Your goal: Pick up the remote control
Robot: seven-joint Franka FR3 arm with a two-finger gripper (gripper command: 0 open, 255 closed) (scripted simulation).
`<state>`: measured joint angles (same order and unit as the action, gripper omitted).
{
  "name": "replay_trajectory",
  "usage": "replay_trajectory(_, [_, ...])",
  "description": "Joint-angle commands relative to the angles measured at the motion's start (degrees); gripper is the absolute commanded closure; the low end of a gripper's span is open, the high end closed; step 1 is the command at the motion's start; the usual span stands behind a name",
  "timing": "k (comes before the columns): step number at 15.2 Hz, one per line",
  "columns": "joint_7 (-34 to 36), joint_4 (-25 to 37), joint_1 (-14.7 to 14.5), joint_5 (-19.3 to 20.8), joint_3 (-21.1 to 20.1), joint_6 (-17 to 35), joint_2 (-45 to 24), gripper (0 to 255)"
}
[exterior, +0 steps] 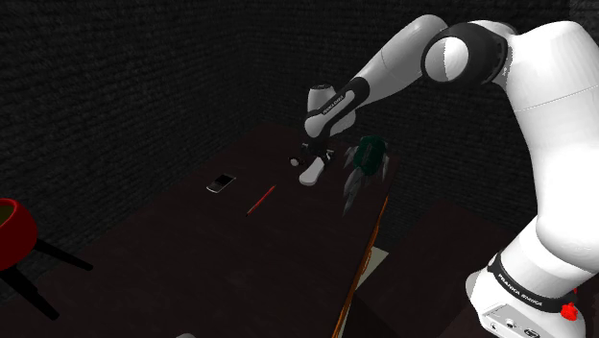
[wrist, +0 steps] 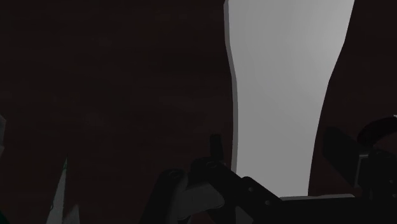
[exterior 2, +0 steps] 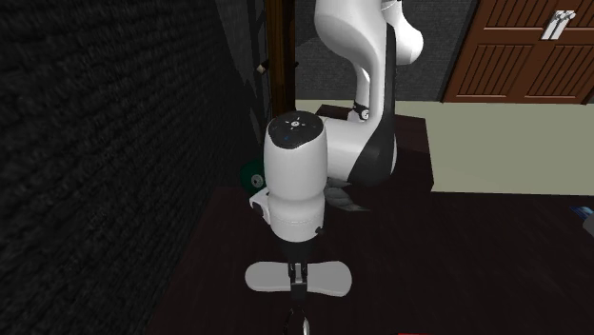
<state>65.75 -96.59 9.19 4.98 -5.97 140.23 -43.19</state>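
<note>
Pincer (wrist: 278, 149) low over dark table (exterior: 192, 250), fingers apart, straddling white remote control (wrist: 286, 76) lying flat. Contact hard to judge in dim wrist view. Remote's far end cut off. Green object (exterior: 370, 154) just beside, indistinct.

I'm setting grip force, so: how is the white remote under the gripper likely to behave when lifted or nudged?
The remote looks like a flat, one-piece slab, so it is probably stiff and unlikely to roll. Its smooth, plain surface may slide on the dark table if nudged. Its narrowed waist, lying between the fingers of the open gripper, probably suits a grasp.
</note>
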Motion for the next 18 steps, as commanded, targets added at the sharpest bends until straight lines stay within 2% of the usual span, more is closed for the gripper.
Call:
replay_trajectory(1, [-0.01,-0.06,0.00,0.02,0.01,0.03,-0.01,255])
replay_trajectory(18, [-0.46,-1.02,0.60,-0.89,-0.80,-7.32,8.29,255])
